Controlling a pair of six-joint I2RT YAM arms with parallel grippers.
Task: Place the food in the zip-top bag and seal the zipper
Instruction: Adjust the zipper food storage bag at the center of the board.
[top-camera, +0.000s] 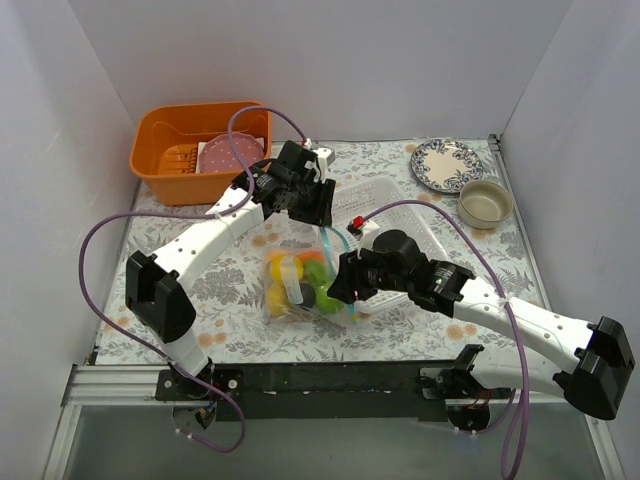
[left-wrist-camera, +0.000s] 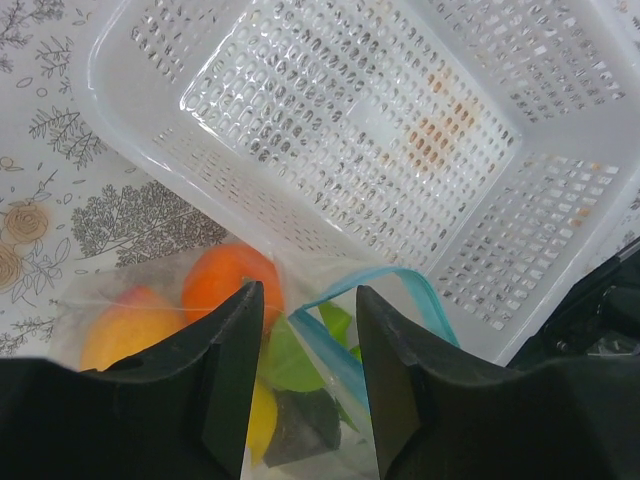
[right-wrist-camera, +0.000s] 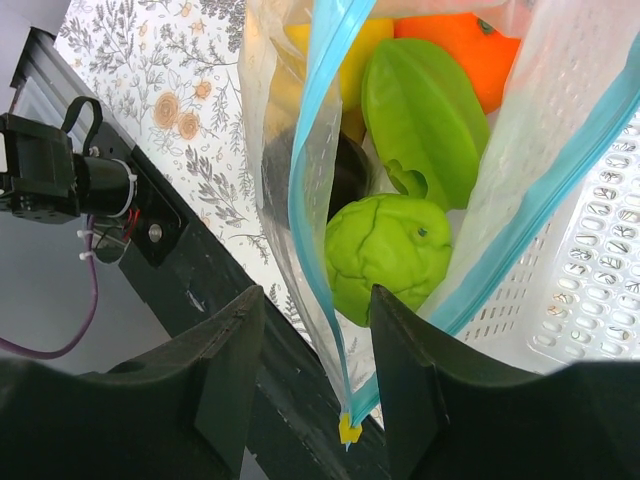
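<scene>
Partly hidden food (right-wrist-camera: 390, 255), zipper (right-wrist-camera: 303, 170) cut off

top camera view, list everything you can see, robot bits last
zip-top bag: one, clear, centre
food: several, yellow, orange, green, dark, inside the bag
zipper: one, teal, bag mouth, unsealed
basket: one, white mesh, beside the bag
tub: one, orange, far left, pink dish inside
plate: one, blue-patterned, far right
bowl: one, beige, beside the plate
left arm, right arm: two, white, reaching the bag
left pincer, right pincer: two, black, open at the bag mouth
</scene>
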